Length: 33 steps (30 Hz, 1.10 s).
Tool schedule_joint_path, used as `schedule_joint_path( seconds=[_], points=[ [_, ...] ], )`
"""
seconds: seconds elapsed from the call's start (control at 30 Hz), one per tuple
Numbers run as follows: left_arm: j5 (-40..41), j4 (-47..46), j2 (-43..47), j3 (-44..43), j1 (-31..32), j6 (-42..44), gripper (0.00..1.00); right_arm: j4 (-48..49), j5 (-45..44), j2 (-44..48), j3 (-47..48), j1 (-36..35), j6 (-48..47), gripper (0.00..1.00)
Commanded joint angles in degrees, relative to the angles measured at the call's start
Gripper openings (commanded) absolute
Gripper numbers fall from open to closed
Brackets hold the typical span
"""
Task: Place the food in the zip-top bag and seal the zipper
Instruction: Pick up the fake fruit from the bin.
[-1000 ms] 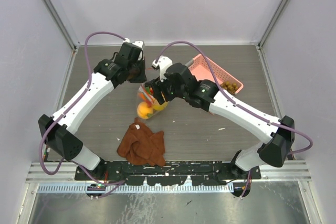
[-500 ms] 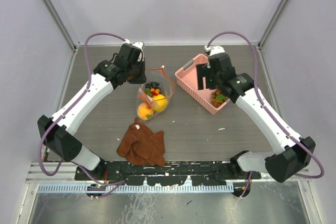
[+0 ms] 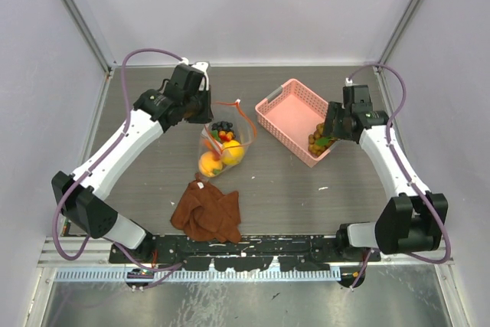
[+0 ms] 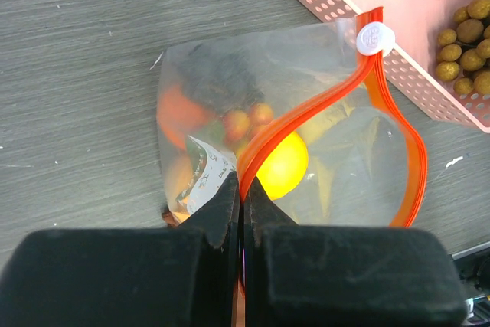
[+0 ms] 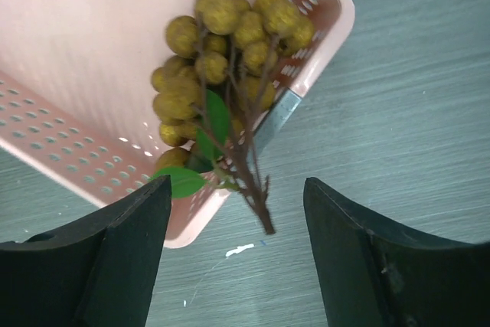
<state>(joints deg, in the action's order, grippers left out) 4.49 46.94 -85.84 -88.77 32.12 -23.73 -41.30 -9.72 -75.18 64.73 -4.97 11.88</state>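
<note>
Item: brownish-green toy grape cluster. Only food seen outside bag; lies in corner of pink plastic lattice basket, stem and green leaf overhanging rim.
Right claw: fingers spread, empty, poised above stem.
Left claw: pressed together on orange-red plastic zipper strip, propping mouth of clear thin plastic zip-top bag open on grey counter; other toy fruits inside.
Handling note: close on cluster body, not thin stem (stem likely slips); lift clear of basket wall before crossing to bag.
</note>
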Motion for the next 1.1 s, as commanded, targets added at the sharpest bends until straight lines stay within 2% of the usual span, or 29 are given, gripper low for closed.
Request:
schedule_joint_path(
  seconds=[0.0,0.17,0.3,0.6,0.8,0.97,1.07],
  points=[
    [0.09,-3.27,2.56,-0.33,-0.30,1.57,0.00,5.56,5.52,-1.38,-2.86,2.57,3.19,0.73],
    [-0.52,-3.78,2.75,0.04,-0.30,1.66,0.00,10.03,9.70,-1.21,-6.90,4.95,4.88,0.67],
    [-0.66,-4.06,2.45,0.10,-0.30,1.75,0.00,12.69,15.98,-1.56,-8.74,6.89,6.21,0.56],
    [-0.83,-4.05,1.93,0.26,-0.30,1.75,0.00,14.86,16.27,0.34,-9.76,7.32,6.23,0.42],
    [-0.92,-3.96,1.31,0.41,-0.30,1.58,0.00,15.55,17.26,1.51,-9.08,7.34,5.87,0.25],
    [-0.48,-3.76,0.97,0.28,-0.30,1.41,0.00,16.94,20.83,3.72,-8.21,7.24,5.27,0.02],
    [-0.53,-3.92,0.98,0.27,-0.30,1.23,0.00,18.63,22.60,5.80,-7.69,7.15,5.41,0.01]
  ],
)
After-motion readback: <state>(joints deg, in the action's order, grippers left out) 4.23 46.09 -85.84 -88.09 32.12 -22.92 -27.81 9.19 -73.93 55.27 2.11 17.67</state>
